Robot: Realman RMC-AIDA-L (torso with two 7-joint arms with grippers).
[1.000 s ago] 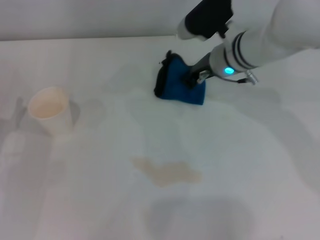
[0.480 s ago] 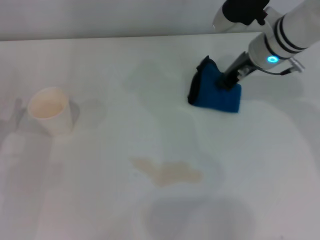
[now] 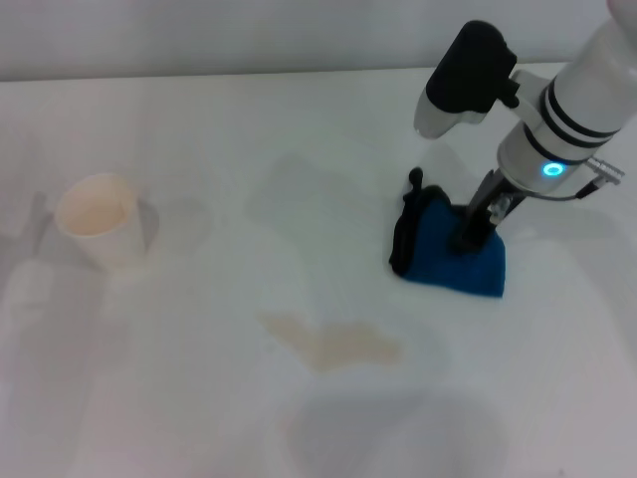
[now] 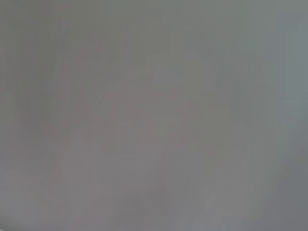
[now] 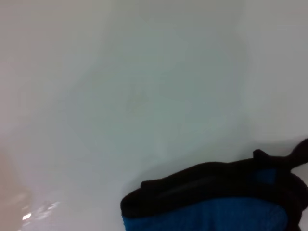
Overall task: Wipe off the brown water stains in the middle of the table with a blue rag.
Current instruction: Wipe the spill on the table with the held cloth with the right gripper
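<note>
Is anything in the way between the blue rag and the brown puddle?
Nothing visible is. The right gripper holds the blue rag on the table; only bare tabletop lies between it and the brown puddle. The paper cup stands far off on the left side.

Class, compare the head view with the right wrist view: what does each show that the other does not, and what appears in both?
Only the head view shows the white paper cup and the right gripper gripping the rag, which is clear of the stains. Only the right wrist view gives a close look at the rag's black trim. Both show the blue rag, the brown water stains and the table.
</note>
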